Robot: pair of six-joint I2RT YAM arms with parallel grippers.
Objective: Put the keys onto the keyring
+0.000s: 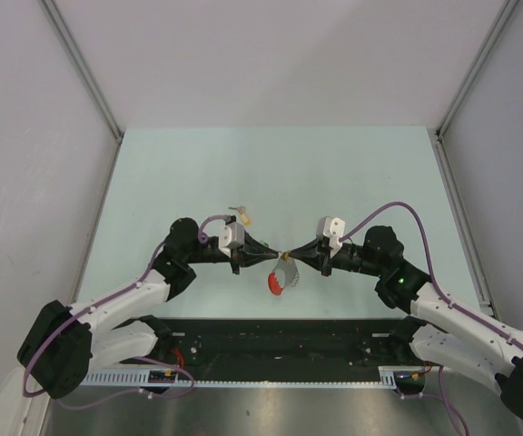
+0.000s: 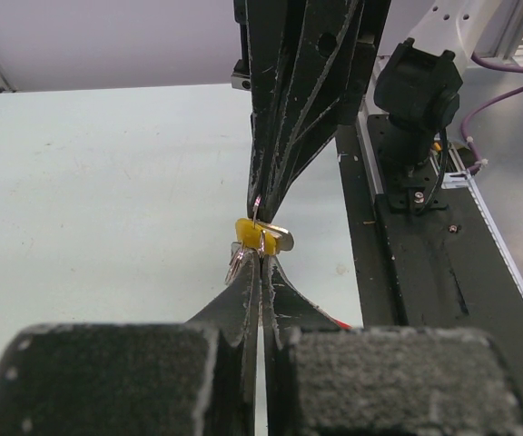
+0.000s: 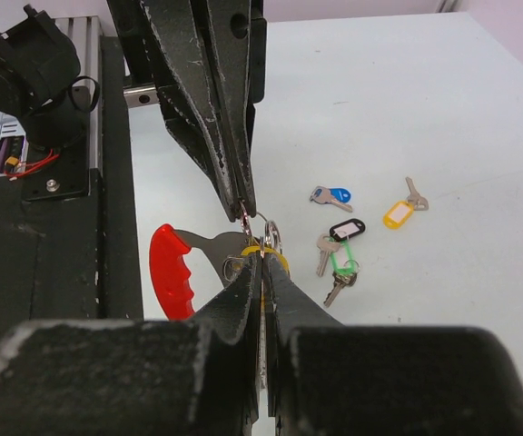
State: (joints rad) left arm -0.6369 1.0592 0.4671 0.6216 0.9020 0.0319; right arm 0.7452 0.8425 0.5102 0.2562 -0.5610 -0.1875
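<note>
Above the worktop (image 1: 198,173), left gripper (image 1: 275,256) and right gripper (image 1: 295,254) meet tip to tip. Right jaws are closed at the keyring's yellow part (image 2: 254,232); left jaws are closed, seemingly on the keyring (image 3: 172,271) (red arc dangling). Light, stiff, slippery metal: best held by yellow part and arc.

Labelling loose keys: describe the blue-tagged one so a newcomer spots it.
In the right wrist view, loose keys lie on the pale table right of the red keyring. The blue-tagged key sits at the cluster's upper left; its neighbours carry black, green and yellow tags.
</note>
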